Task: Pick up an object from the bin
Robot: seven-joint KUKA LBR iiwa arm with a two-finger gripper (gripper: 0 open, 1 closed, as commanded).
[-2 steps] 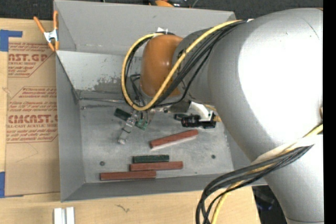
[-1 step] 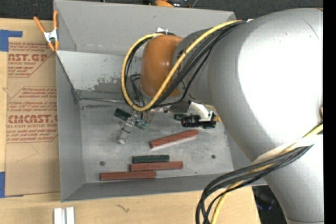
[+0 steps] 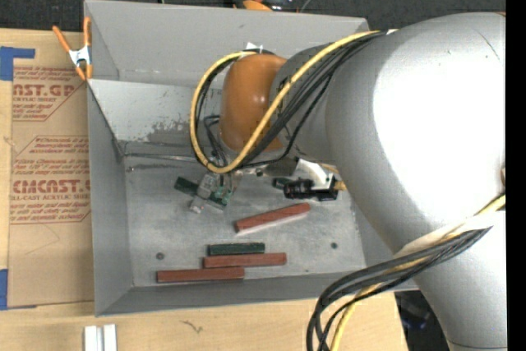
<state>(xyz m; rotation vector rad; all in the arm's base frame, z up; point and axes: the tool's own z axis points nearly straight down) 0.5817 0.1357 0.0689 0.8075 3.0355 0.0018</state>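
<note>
My gripper [image 3: 217,185] reaches down under the wrist to the bin floor, left of the middle. It is right at a small dark green piece [image 3: 187,186] with a little grey bit [image 3: 197,205] beside it. Whether it touches either one I cannot make out. A reddish-brown flat stick [image 3: 273,218] lies tilted just to the right and nearer the front. A black and white thing [image 3: 309,184] with a yellow end lies to the right of the gripper.
Near the bin's front wall lie a short dark green stick [image 3: 236,248] and two reddish-brown sticks [image 3: 245,260] [image 3: 200,276], roughly parallel. The big arm with its cables covers the bin's right and back part.
</note>
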